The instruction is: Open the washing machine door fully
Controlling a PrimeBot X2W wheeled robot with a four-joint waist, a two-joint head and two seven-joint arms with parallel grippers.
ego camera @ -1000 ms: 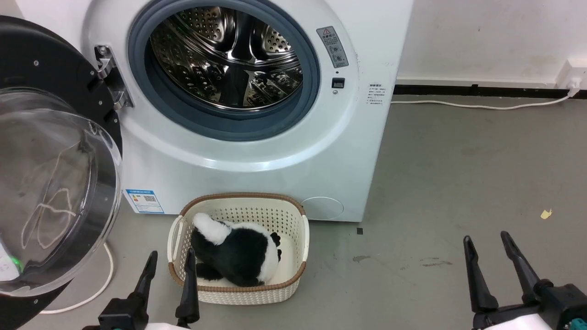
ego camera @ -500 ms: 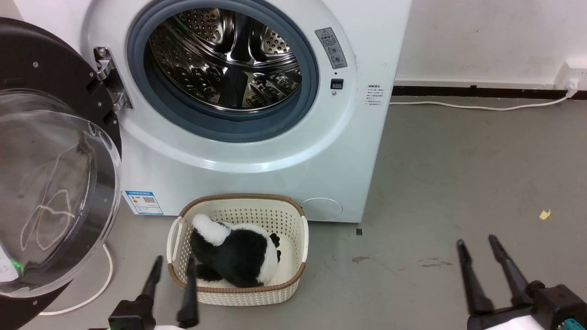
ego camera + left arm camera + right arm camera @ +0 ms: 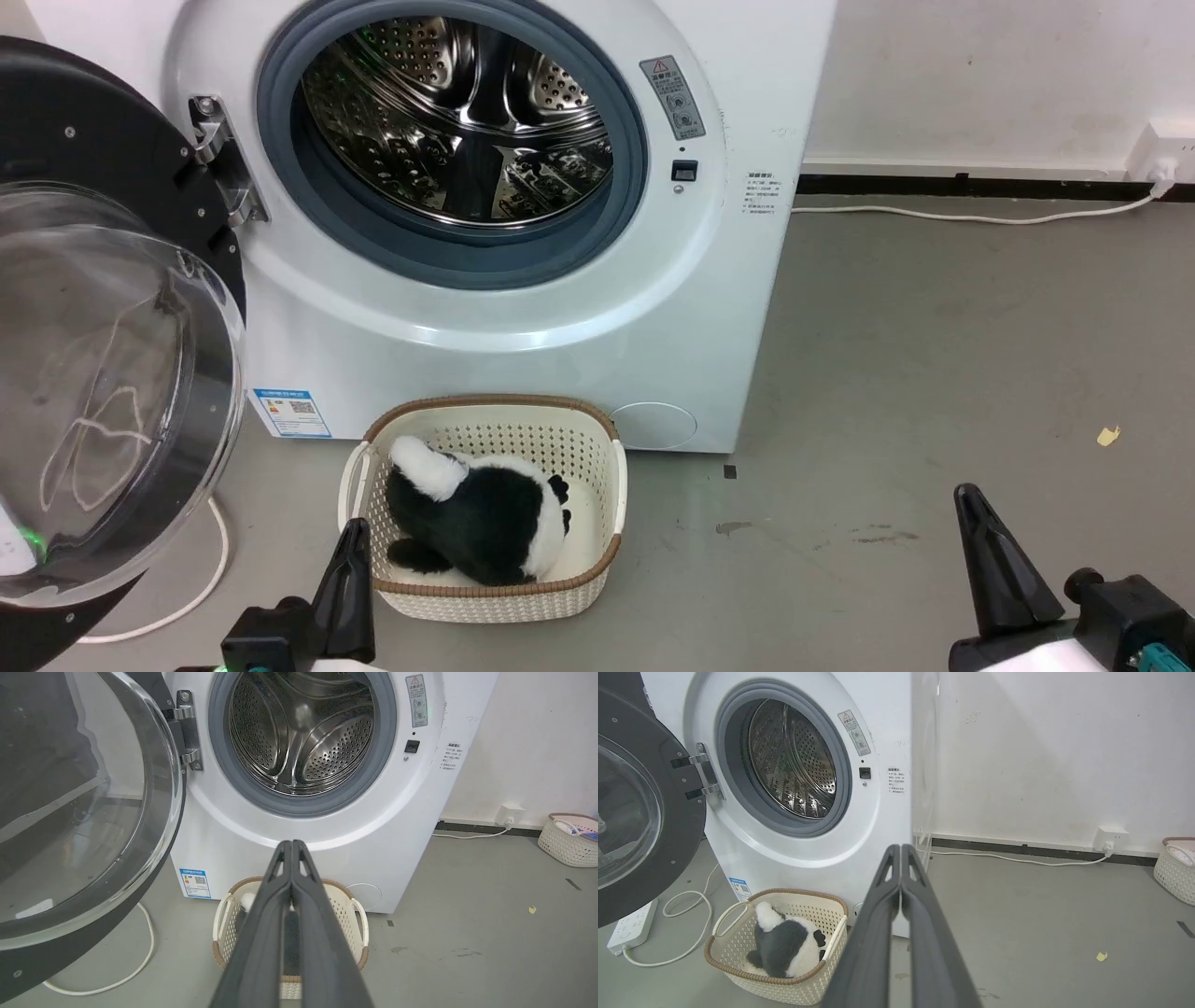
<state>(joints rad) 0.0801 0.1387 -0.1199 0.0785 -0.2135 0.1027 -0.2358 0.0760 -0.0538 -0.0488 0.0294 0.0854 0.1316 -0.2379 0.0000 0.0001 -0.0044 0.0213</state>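
Two empty, fingers pressed together: left end effector (image 3: 291, 843), right end effector (image 3: 901, 847) | washing machine door (image 3: 112, 373) swung wide, left of washing machine (image 3: 523, 308) | likely heavy, stiff, glass slippery; push black ring's free edge.

Left and right jaws together, empty.

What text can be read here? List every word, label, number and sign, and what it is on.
Grey warning sticker on the washing machine front, right of the drum opening: a red warning triangle; print too small to read.
Small black printed block near the front's right edge: too small to read.
Blue label low on the front, with a QR code: too blurred to read.
Nothing quotable.
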